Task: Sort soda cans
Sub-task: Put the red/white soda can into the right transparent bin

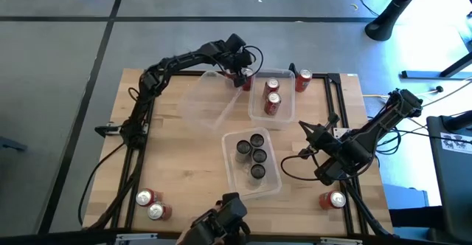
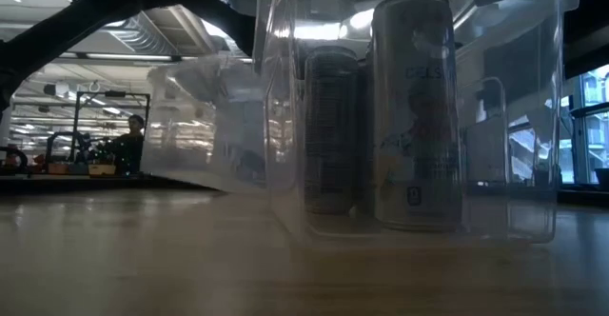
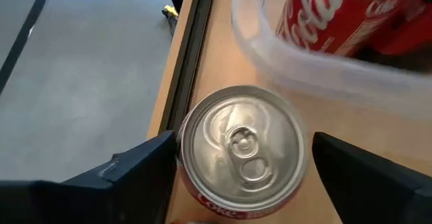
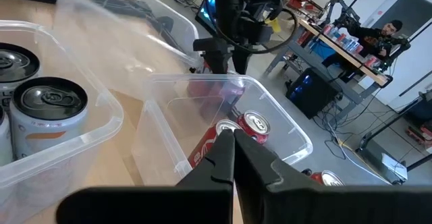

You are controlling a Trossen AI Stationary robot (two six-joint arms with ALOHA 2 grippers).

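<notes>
A red soda can with a silver top stands upright on the table near its far edge, beside a clear bin that holds two red cans. My left gripper is open and comes down slanting over this can, one finger on each side. Several dark cans stand in another clear bin in the middle of the table. My right gripper is shut and empty, above the table's right side. My left gripper has one finger right against the can's side, just below the rim; whether it touches, I cannot tell. The other finger stands apart from the can. The can stands upright on the table.
A third clear bin lies tipped at the far left of the bins. Loose red cans stand at the far edge, the near left corner and the near right corner. A black rail runs along the table's far edge.
</notes>
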